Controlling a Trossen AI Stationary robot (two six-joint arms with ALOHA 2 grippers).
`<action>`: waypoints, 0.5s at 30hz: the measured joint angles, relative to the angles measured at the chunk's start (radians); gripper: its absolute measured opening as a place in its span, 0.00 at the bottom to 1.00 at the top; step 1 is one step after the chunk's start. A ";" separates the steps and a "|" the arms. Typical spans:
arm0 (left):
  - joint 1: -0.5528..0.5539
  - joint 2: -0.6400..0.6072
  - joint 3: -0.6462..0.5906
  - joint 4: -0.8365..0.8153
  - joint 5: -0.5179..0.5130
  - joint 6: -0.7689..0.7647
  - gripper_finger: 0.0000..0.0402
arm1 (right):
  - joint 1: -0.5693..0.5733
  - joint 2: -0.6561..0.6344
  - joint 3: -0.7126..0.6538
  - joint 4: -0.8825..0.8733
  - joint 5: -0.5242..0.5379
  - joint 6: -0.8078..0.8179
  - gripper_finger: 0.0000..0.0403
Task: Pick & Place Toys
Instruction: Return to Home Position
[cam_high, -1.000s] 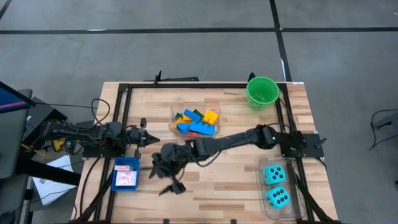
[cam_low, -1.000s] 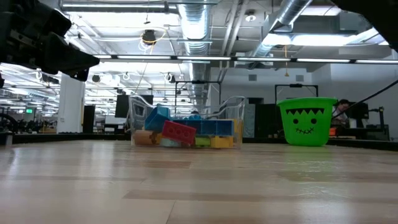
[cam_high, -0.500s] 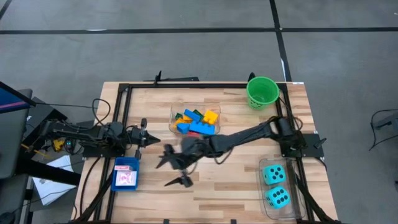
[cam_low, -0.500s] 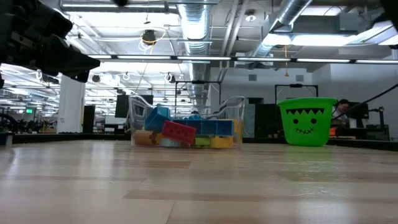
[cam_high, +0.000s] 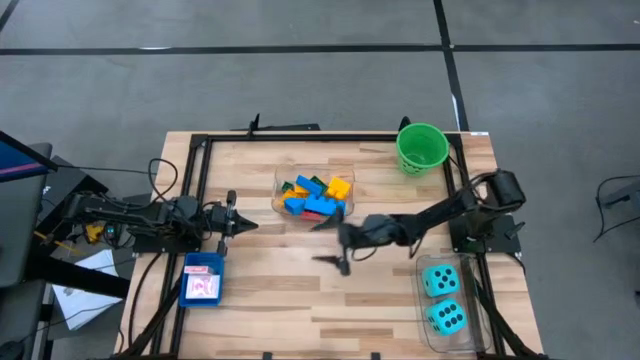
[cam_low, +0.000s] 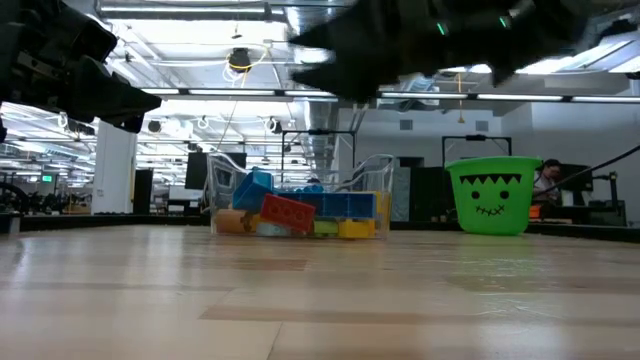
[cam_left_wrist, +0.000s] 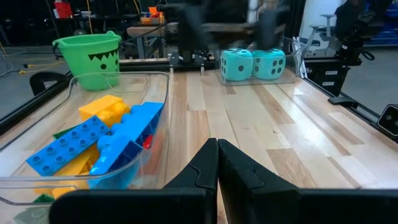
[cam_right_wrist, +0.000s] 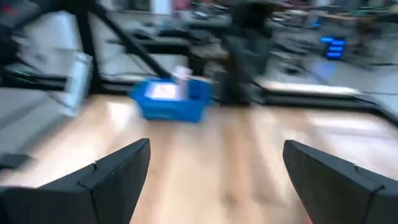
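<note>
Right gripper (cam_high: 331, 243) hangs just beside tub (cam_high: 300, 172), fingers spread wide, empty. Left gripper (cam_high: 238, 224) waits farther from tub, fingers pressed together. Bricks (cam_high: 315, 195) lie in tub.

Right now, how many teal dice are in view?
2, both in the clear tub by the right arm's base: first die nearer the base, second die nearer the table's edge.
</note>
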 joint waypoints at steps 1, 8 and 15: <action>0.000 0.000 0.000 0.000 0.000 0.000 0.01 | -0.007 -0.017 -0.048 0.027 0.024 -0.014 0.89; 0.000 0.000 0.000 0.000 0.000 0.000 0.01 | -0.013 -0.181 -0.335 0.192 0.050 0.067 0.89; 0.000 0.000 0.000 0.000 0.000 0.000 0.01 | -0.010 -0.467 -0.551 0.126 0.025 0.004 0.89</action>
